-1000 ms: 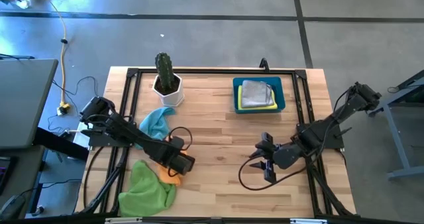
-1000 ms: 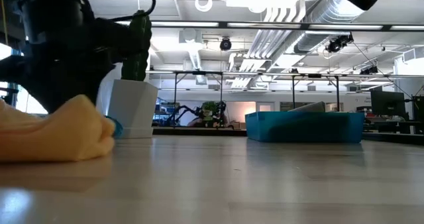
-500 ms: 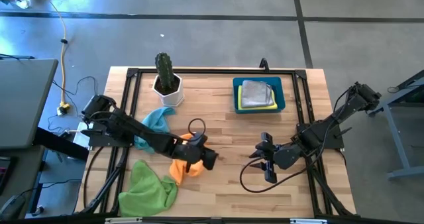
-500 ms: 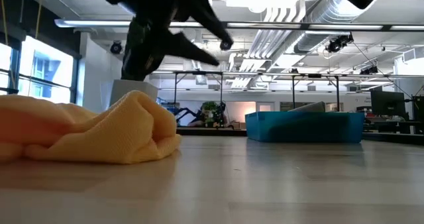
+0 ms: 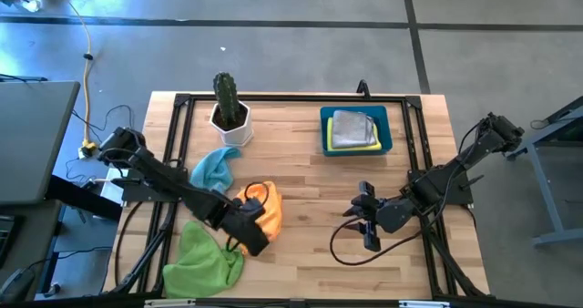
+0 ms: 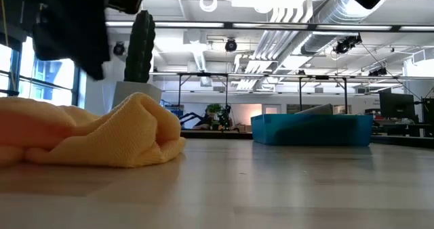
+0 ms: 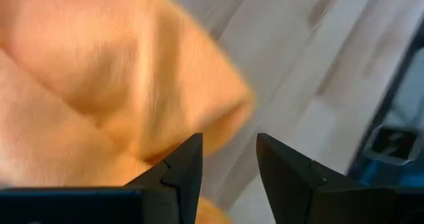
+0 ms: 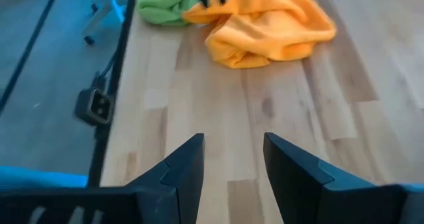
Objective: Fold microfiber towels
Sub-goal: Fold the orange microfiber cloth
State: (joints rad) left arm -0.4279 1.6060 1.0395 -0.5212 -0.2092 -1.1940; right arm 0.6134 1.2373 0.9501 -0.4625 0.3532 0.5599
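Observation:
An orange towel (image 5: 260,208) lies crumpled on the wooden table, left of its middle (image 6: 102,137) (image 8: 265,25). My left gripper (image 5: 251,237) hovers open just above the towel's near edge; the wrist view shows the cloth (image 7: 99,85) below its spread fingers. A lime green towel (image 5: 206,253) lies bunched at the near left, a light blue one (image 5: 214,167) farther back. A grey towel (image 5: 353,126) lies on a yellow one (image 5: 353,147), both folded, in the blue bin (image 5: 386,133). My right gripper (image 5: 366,220) hangs open over bare wood at the right (image 8: 232,158).
A cactus in a white pot (image 5: 228,112) stands at the far left. A black frame (image 5: 291,98) runs around the table. Cables loop from both arms across the wood (image 5: 342,249). Bare wood lies between the orange towel and my right gripper.
My left gripper swung toward the table's right, then came back toward the near left, rising and rolling its wrist. The orange towel slid toward the table's right and now lies in a wider crumpled heap, touching the green towel.

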